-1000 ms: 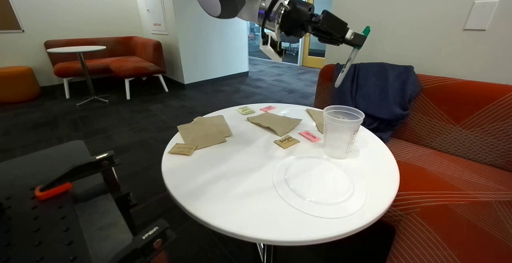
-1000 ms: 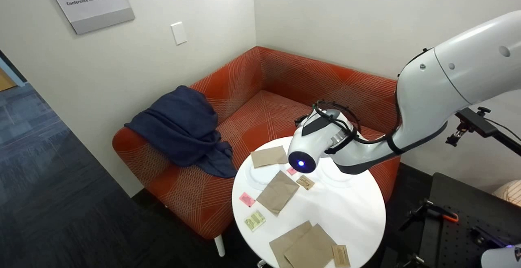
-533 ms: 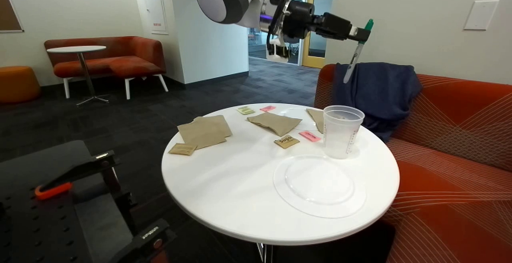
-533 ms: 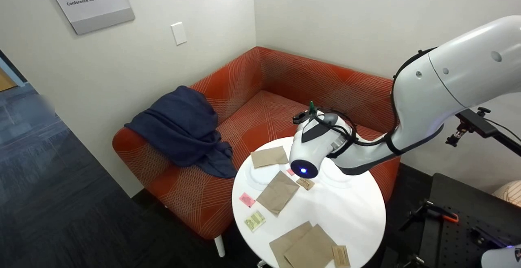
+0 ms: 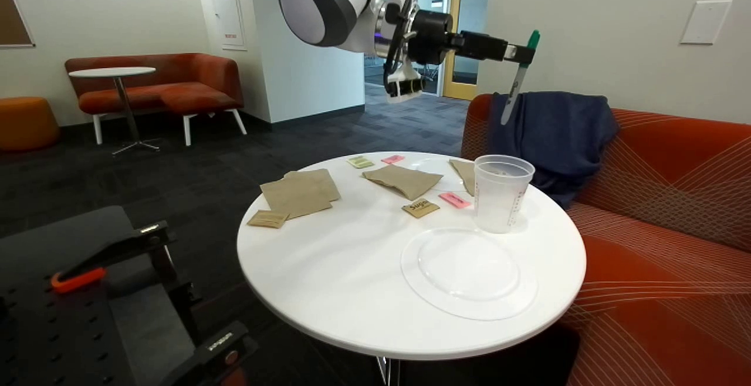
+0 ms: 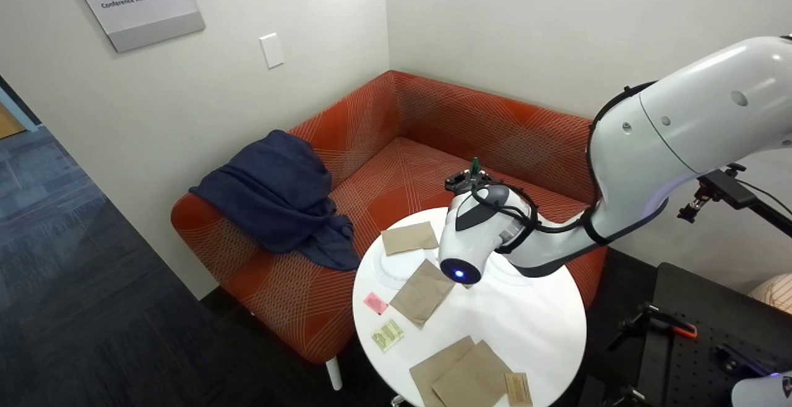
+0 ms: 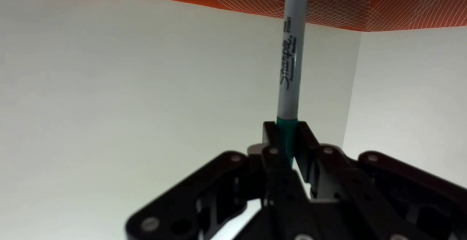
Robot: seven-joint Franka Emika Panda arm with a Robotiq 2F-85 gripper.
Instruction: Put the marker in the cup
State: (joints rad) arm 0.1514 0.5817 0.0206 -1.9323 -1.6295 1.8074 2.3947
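My gripper (image 5: 520, 54) is shut on the marker (image 5: 513, 94), high above the far right part of the table. The marker has a grey-white barrel and a green cap. The fingers hold the cap; the barrel points down and tilts. In the wrist view the marker (image 7: 293, 50) runs up from between the fingertips (image 7: 286, 134) and leaves the top of the picture. In an exterior view only the cap (image 6: 475, 166) shows beside the gripper (image 6: 461, 179). The clear cup (image 5: 503, 195) stands upright on the table, below the marker; it is hidden behind the arm in an exterior view.
The round white table (image 5: 340, 268) holds a clear round plate (image 5: 525, 292) in front of the cup, brown napkins (image 5: 405, 180) and several sugar packets (image 5: 420, 207). A red sofa (image 6: 427, 153) with a navy cloth (image 6: 278, 197) and walls stand behind.
My gripper has turned from pointing slightly down to nearly level. The marker has become a little more upright and stays held. The arm has shifted slightly; the cup has not moved.
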